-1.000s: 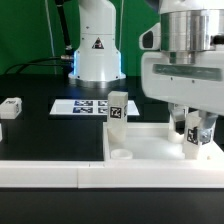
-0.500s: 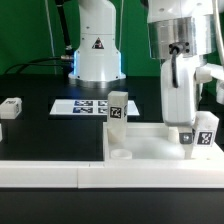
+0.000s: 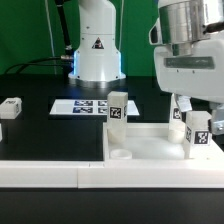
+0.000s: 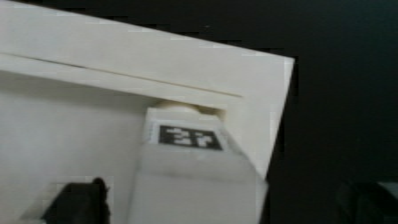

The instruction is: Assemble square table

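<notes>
- Hand [image 3: 190,103] spread, gripping nothing, just above small white tagged block leg [image 3: 197,136]
- Leg stands upright in corner socket of large white square plastic tabletop slab [image 3: 150,150] on black desk [image 3: 50,130], apparently seated

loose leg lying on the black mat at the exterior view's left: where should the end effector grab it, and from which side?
Grip the loose leg across its two long side faces near mid-length, coming straight down from above. It seems to lie flat on the black table with nothing close around it, so the top is free and the parallel sides suit the open end effector. Its exact orientation is hard to read here.
</notes>
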Controlling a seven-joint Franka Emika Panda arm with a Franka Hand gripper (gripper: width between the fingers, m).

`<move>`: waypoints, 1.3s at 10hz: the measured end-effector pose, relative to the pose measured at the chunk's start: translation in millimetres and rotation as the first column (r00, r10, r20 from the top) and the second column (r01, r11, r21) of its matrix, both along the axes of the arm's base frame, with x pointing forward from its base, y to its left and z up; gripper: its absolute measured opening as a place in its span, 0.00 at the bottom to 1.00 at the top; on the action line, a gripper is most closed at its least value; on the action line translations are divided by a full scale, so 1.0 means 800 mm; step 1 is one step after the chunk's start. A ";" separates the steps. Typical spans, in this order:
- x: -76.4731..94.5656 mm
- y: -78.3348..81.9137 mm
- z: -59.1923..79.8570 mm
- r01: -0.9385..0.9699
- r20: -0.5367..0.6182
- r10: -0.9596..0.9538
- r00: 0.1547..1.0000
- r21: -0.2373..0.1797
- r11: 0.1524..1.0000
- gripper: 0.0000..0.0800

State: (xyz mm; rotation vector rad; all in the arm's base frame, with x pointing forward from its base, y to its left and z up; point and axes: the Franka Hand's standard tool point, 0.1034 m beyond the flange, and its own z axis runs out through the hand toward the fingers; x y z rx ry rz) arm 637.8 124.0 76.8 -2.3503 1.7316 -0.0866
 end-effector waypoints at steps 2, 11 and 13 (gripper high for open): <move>-0.001 -0.003 -0.001 -0.170 0.020 0.171 0.985 -0.034 0.985 0.81; -0.006 -0.007 -0.021 -0.870 -0.058 0.884 0.464 -0.215 0.443 0.80; -0.007 -0.006 -0.021 -0.796 -0.047 0.805 0.592 -0.195 0.574 0.58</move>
